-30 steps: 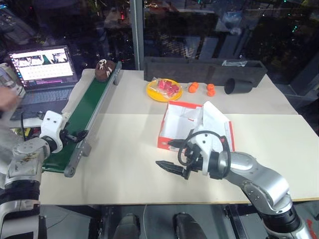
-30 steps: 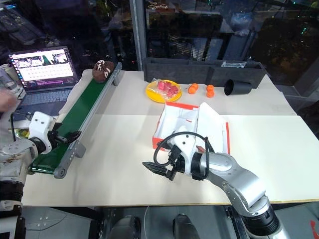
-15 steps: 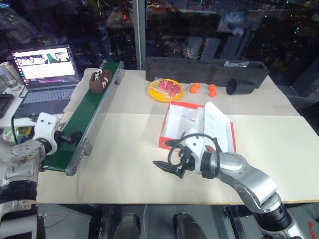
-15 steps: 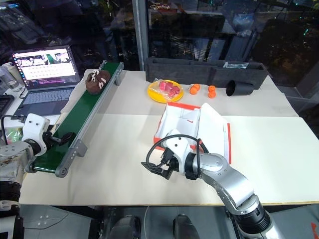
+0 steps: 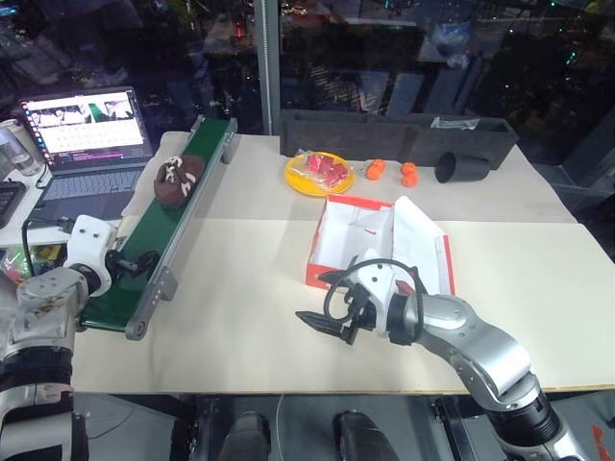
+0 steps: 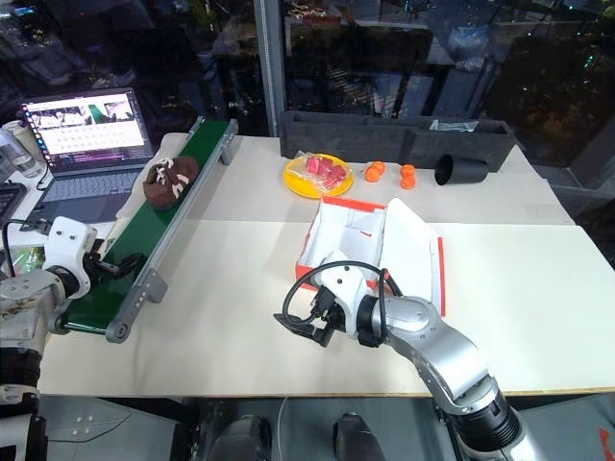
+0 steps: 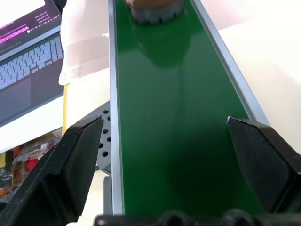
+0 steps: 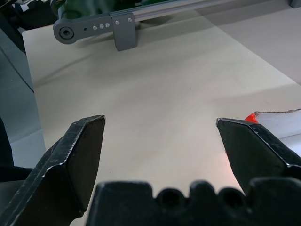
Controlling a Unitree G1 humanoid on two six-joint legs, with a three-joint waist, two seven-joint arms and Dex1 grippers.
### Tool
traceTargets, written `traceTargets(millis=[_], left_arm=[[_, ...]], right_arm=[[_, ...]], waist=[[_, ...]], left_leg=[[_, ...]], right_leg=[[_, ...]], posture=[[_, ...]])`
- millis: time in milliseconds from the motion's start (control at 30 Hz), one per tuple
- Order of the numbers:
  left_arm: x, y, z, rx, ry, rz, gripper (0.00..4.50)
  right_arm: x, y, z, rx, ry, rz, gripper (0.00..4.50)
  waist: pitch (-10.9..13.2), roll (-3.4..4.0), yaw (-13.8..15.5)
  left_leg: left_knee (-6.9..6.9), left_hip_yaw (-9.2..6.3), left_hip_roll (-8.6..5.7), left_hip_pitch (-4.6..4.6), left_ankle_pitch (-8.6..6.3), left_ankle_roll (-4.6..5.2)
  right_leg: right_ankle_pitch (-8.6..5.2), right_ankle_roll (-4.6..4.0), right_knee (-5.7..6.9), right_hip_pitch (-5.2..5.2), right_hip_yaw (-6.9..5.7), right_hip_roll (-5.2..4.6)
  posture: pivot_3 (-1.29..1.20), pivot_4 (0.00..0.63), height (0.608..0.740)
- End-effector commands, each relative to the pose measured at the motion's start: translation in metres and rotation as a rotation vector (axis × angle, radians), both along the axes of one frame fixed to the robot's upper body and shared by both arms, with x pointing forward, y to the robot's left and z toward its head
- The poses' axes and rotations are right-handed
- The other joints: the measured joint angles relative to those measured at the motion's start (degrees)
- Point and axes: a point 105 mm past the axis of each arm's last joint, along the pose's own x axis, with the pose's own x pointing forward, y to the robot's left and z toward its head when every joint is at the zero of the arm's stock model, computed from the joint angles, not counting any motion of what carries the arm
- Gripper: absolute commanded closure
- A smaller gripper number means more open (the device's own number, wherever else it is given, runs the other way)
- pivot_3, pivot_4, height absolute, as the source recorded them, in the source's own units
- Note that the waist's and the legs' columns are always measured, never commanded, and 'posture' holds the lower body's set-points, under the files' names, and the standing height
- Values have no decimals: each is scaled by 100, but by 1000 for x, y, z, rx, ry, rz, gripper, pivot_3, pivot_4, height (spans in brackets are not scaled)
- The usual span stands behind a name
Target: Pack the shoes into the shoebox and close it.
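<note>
On the green conveyor belt (image 5: 144, 245): one shoe (image 5: 178, 180) carried | left tool (image 5: 146, 260) spread empty, waiting | right tool (image 5: 325, 305) spread empty beside open shoebox (image 5: 360, 240) | next: shoe to be grasped.

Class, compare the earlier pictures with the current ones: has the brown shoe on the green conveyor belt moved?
Yes. The shoe has travelled down the green belt, away from the belt's far end and nearer the left tool.

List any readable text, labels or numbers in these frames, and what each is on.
None can be read.
Laptop screen: rows of purple text and small pictures, too small to read.
Shoebox: red marks on the white inside, too blurred to tell whether they are letters.
Shoe on the green belt: pale laces, no lettering visible.
</note>
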Motion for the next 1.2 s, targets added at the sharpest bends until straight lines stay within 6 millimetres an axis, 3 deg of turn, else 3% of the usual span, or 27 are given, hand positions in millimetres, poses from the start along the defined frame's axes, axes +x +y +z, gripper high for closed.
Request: traceTargets(millis=[33, 533, 733, 833, 933, 1067, 1133, 1200], left_arm=[[5, -3, 17, 15, -55, -12, 0], [12, -5, 7, -13, -39, 16, 0], [15, -19, -6, -24, -3, -20, 0], [18, -27, -1, -57, -21, -41, 696], [22, -35, 10, -101, -66, -53, 1645], [32, -47, 41, -185, -212, -30, 1645], [36, -64, 68, -259, -337, -48, 1645], [37, -98, 87, -357, -415, -132, 1645]], right_arm=[[1, -1, 11, 32, -53, -8, 23], [1, -2, 12, 41, -54, -31, 23], [2, -4, 15, 50, -60, -41, 23], [4, -5, 20, 66, -69, -50, 0], [6, -6, 23, 75, -73, -55, 0], [11, -9, 27, 88, -81, -79, 0], [21, -14, 35, 132, -85, -141, 0], [48, -28, 47, 236, -45, -300, 0]], waist=[[0, 0, 0], [0, -1, 0], [-1, -2, 43], [-1, -2, 102], [-1, -2, 155], [-2, -4, 194], [-2, -10, 192], [-3, -13, 179]], left_leg=[[0, 0, 0, 0, 0, 0], [0, -1, 0, -1, 0, 0], [2, -5, -1, 2, 0, 0], [4, -4, -1, 4, 1, 0], [6, -5, 0, 4, 1, 0], [12, -9, -1, -5, 1, -1], [19, -19, -1, -21, 1, -1], [27, -34, -1, -40, 1, -1]], right_leg=[[0, 0, 0, 0, 0, 0], [0, 0, 1, 0, -1, 0], [0, 0, 4, 4, -4, 0], [0, 0, 6, 6, -5, 0], [1, -1, 7, 6, -6, 0], [1, -1, 5, 6, -11, 0], [2, 0, 3, 0, -19, 0], [3, -1, 1, -8, -31, 0]], posture=[[0, 150, 681], [0, 150, 681], [0, 150, 681], [0, 150, 681], [0, 150, 681], [0, 150, 681], [0, 150, 681], [0, 150, 681]])
